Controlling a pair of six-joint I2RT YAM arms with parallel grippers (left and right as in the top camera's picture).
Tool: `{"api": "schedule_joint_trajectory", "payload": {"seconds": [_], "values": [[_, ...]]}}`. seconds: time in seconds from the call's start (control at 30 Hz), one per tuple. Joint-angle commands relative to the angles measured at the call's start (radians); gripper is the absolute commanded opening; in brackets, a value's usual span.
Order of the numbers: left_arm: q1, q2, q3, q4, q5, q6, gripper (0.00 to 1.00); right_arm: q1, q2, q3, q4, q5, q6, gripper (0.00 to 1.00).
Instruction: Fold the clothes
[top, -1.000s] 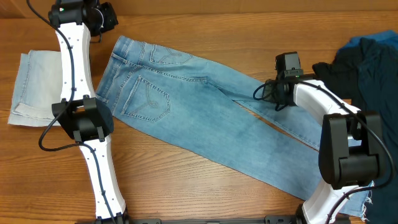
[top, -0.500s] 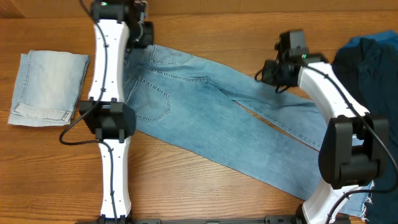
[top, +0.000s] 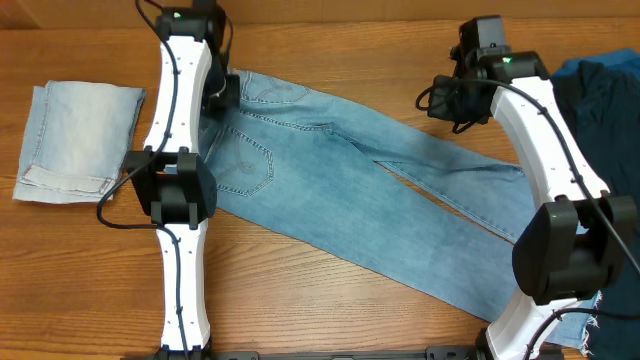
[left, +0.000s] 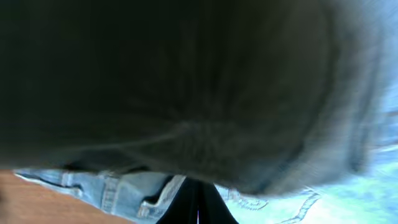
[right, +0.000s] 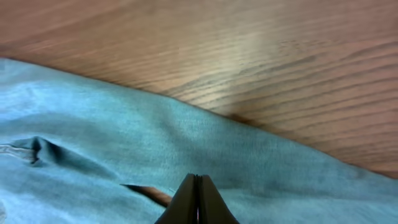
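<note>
The long light-blue jeans (top: 340, 190) lie flat and diagonal on the wooden table, waist at the upper left, frayed hems at the lower right. My left gripper (top: 225, 92) hangs over the waistband by the back pockets. In the left wrist view its fingers (left: 198, 210) are shut and empty, with the waistband and belt loops (left: 118, 186) below; a dark blur hides most of that view. My right gripper (top: 440, 100) is above the far edge of the upper leg. Its fingers (right: 198, 200) are shut and empty over the denim (right: 93, 143).
A folded pale denim piece (top: 75, 140) lies at the left edge. A heap of dark navy and black garments (top: 600, 110) sits at the right edge. Bare wood table (top: 330, 310) shows in front of the jeans and behind them.
My left gripper came down and toward the near side from the table's far edge to over the jeans' waistband. My right gripper rose and moved back from the leg toward the far edge.
</note>
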Motion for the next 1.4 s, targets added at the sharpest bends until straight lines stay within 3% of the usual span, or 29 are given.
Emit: {"api": "schedule_joint_trajectory", "payload": {"seconds": [0.0, 0.17, 0.4, 0.67, 0.9, 1.0, 1.27, 1.37], "values": [[-0.002, -0.04, -0.044, -0.024, -0.075, -0.077, 0.04, -0.006, -0.046, 0.056, -0.027, -0.004, -0.049, 0.04], [0.006, -0.04, -0.091, -0.006, -0.144, -0.124, 0.04, -0.015, -0.046, 0.058, -0.046, -0.005, -0.053, 0.05], [0.014, -0.04, -0.256, 0.138, -0.138, -0.124, 0.04, -0.027, -0.046, 0.058, -0.057, -0.005, -0.099, 0.23], [0.014, -0.04, -0.448, 0.308, -0.12, -0.126, 0.04, -0.039, -0.046, 0.058, -0.089, -0.004, -0.105, 0.27], [0.022, -0.04, -0.609, 0.205, -0.1, -0.19, 0.04, -0.044, -0.046, 0.058, -0.096, -0.004, -0.105, 0.29], [0.022, -0.04, -0.621, 0.137, -0.017, -0.191, 0.04, -0.044, -0.046, 0.058, -0.1, -0.004, -0.105, 0.34], [0.022, -0.074, -0.591, 0.055, 0.06, -0.191, 0.04, -0.044, -0.046, 0.058, -0.14, -0.001, -0.098, 0.58], [0.022, -0.138, -0.505, 0.055, 0.077, -0.19, 0.1, -0.044, -0.046, 0.071, -0.188, 0.057, -0.027, 0.64]]}}
